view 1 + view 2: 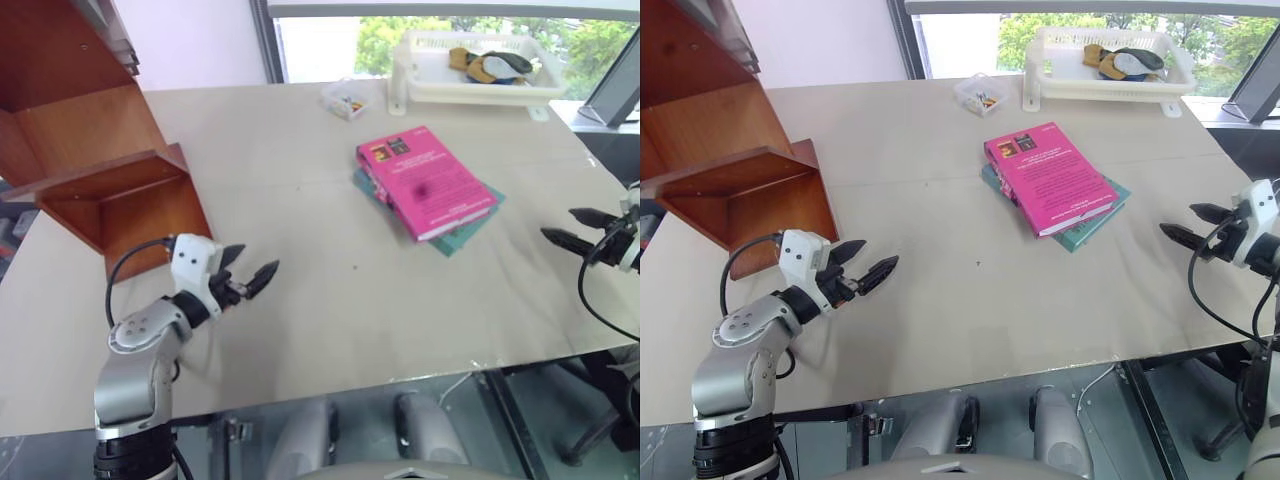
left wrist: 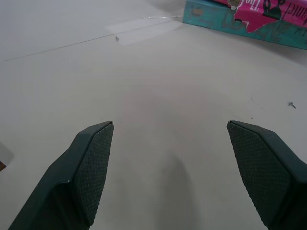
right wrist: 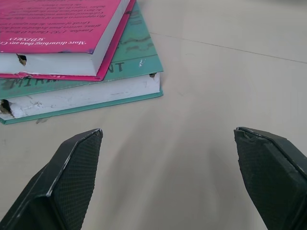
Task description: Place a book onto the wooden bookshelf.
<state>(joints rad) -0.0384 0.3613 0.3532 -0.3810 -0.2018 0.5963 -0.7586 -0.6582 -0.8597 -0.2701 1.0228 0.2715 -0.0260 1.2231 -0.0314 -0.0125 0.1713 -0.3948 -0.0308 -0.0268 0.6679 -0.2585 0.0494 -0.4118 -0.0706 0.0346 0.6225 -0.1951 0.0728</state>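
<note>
Pink book [image 1: 426,180] atop teal book [image 1: 470,228], between and beyond my two spread, empty grippers — left [image 1: 250,272], right [image 1: 578,229].

Book [image 1: 425,180]: lies on top of a second book [image 1: 470,225], mid-table, right of your centre.
Bookshelf [image 1: 95,150]: at your far left.
Basket tray [image 1: 470,80]: behind the books.
Small box [image 1: 345,100]: left of the tray.

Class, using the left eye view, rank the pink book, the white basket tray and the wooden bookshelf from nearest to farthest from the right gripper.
1. Pink book, mid-table, left of the right gripper.
2. White basket tray, far edge by the window.
3. Wooden bookshelf, far left.
</note>
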